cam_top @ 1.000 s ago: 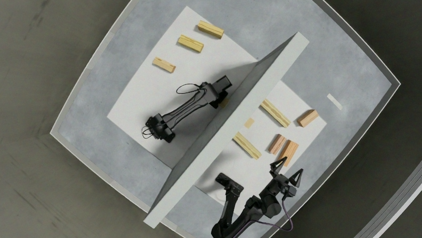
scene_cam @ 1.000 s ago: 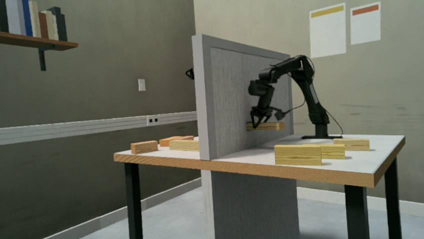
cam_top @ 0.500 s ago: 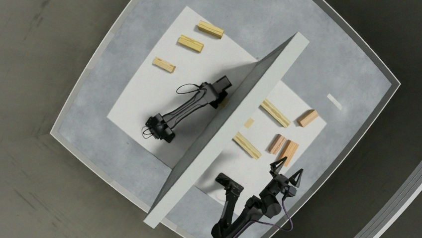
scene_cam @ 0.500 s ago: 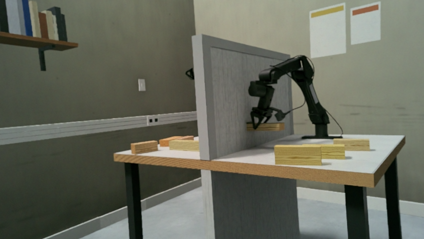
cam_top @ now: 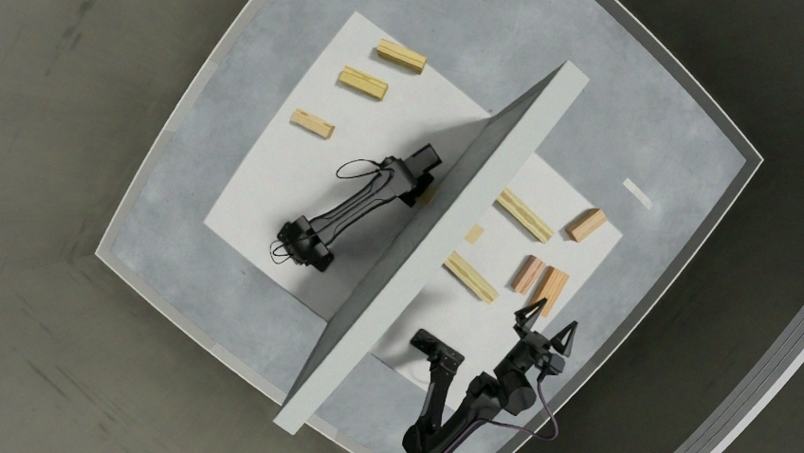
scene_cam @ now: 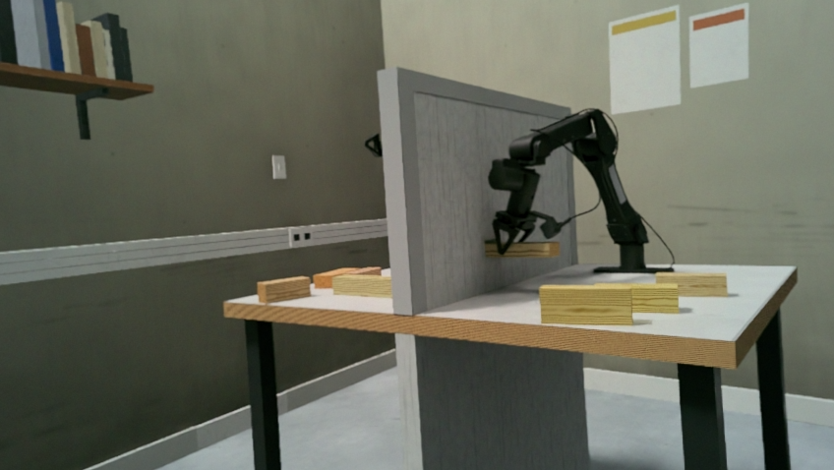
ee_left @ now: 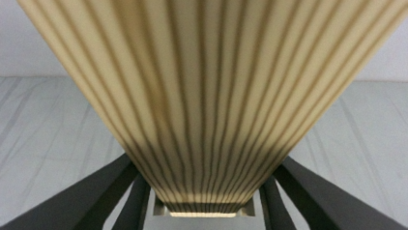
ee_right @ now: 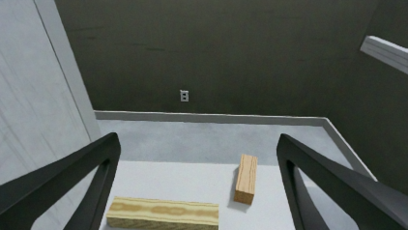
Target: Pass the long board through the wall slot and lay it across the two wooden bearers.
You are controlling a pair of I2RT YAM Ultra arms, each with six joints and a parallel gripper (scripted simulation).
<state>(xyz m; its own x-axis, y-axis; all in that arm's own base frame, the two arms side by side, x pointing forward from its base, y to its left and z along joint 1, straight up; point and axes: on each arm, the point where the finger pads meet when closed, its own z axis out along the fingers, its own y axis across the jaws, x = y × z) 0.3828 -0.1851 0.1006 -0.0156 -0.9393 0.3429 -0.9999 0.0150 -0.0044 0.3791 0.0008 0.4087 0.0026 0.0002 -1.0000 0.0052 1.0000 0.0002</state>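
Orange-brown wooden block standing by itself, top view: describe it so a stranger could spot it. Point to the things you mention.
Find the tall grey panel wall (cam_top: pixel 430 247) (scene_cam: pixel 455 175) (ee_left: pixel 48 126) (ee_right: pixel 34 97), then the side with two long pale-yellow wooden bars (cam_top: pixel 525 215) (scene_cam: pixel 362 285) (ee_right: pixel 164 210). The block (cam_top: pixel 586 225) (scene_cam: pixel 283 289) (ee_right: pixel 246 179) sits near the table's corner, apart, while the other two short blocks (cam_top: pixel 528 274) lie side by side.

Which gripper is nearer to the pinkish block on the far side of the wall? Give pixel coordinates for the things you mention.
Right: the right gripper (cam_top: pixel 554 320) hangs open close by; the left gripper (cam_top: pixel 423 193) (scene_cam: pixel 513 245) is across the wall.
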